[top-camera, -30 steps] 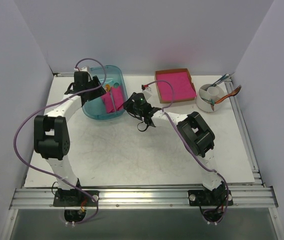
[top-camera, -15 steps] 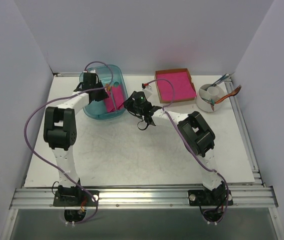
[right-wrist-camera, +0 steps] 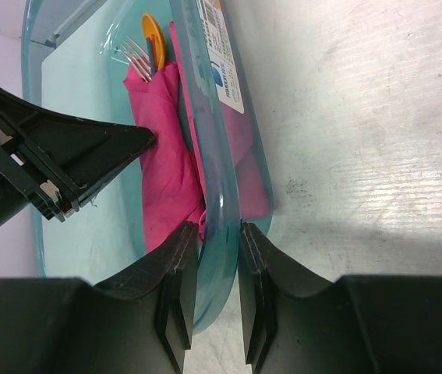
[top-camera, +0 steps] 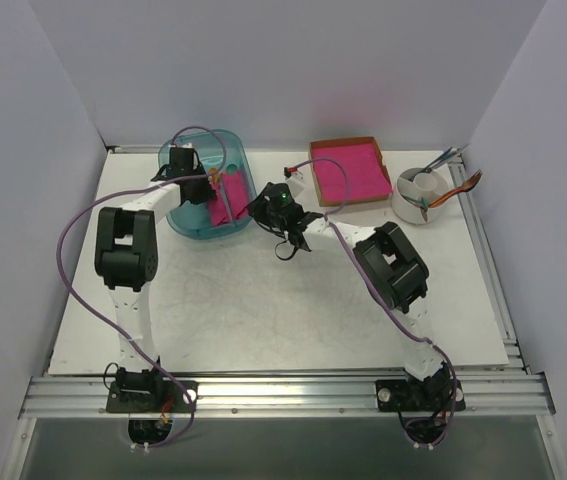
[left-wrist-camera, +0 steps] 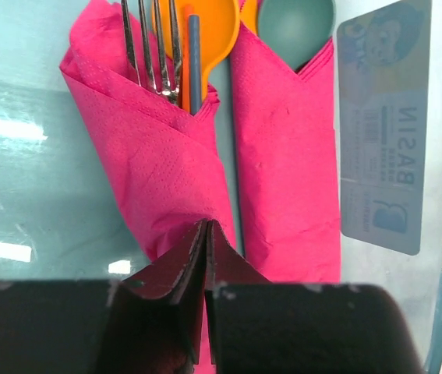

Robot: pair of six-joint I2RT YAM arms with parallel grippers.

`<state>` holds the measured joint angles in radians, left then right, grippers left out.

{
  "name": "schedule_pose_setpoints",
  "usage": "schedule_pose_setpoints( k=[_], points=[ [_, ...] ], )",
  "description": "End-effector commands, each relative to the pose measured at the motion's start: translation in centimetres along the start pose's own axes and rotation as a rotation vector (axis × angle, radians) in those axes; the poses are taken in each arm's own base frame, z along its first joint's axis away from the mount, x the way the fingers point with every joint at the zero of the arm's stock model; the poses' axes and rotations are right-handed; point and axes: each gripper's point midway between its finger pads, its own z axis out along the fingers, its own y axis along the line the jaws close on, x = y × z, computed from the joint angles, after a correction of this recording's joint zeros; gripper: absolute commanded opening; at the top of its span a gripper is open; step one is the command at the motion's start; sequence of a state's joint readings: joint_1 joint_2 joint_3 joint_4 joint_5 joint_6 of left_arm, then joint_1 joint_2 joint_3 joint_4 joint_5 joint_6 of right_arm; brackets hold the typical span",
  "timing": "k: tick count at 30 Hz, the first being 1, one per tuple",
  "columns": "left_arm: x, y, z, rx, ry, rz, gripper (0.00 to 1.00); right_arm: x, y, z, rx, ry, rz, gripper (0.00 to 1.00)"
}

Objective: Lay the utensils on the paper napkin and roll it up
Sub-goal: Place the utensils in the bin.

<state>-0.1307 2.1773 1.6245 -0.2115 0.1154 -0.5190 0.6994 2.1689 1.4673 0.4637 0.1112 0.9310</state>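
Two rolled magenta bundles lie side by side in a teal basin [top-camera: 246, 160]. The left one is the paper napkin [left-wrist-camera: 158, 148], wrapped round a silver fork [left-wrist-camera: 154, 54] and an orange spoon [left-wrist-camera: 209, 31] whose heads stick out of its far end. My left gripper [left-wrist-camera: 206, 226] is shut, its tips at the middle of that roll. The second roll [left-wrist-camera: 287, 156] holds a teal spoon [left-wrist-camera: 295, 27]. My right gripper [right-wrist-camera: 217, 234] straddles the basin's rim [right-wrist-camera: 219, 179] and is shut on it, one finger inside and one outside.
A brown cardboard box with a stack of pink sheets [top-camera: 348, 170] sits at the back right of the basin. Beyond it stands a white cup [top-camera: 418, 195] with cutlery. A printed label [left-wrist-camera: 380, 125] is stuck on the basin wall. White walls close in the table.
My left arm has moved lower over the basin and its jaws have gone from open to shut at the napkin roll's middle. The right arm has stayed on the rim.
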Motion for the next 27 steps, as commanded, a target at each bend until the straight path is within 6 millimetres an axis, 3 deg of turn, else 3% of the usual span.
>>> schedule_pose_setpoints(
  k=[1,19,23,27],
  points=[
    [-1.3,0.4,0.0,-0.008,-0.032,0.005,0.10,-1.2,-0.1,0.4,0.012,-0.040,-0.036,0.19],
    [1.5,1.5,1.7,-0.006,0.028,-0.005,0.03,-1.6,-0.2,0.4,0.016,-0.047,-0.034,0.18],
    [0.1,0.6,0.9,0.012,-0.003,0.002,0.04,-1.5,-0.4,0.4,0.023,-0.049,-0.035,0.19],
    [-2.9,-1.2,-0.5,0.035,-0.051,0.013,0.08,-1.8,-0.4,0.5,0.025,-0.057,-0.036,0.19]
  ],
)
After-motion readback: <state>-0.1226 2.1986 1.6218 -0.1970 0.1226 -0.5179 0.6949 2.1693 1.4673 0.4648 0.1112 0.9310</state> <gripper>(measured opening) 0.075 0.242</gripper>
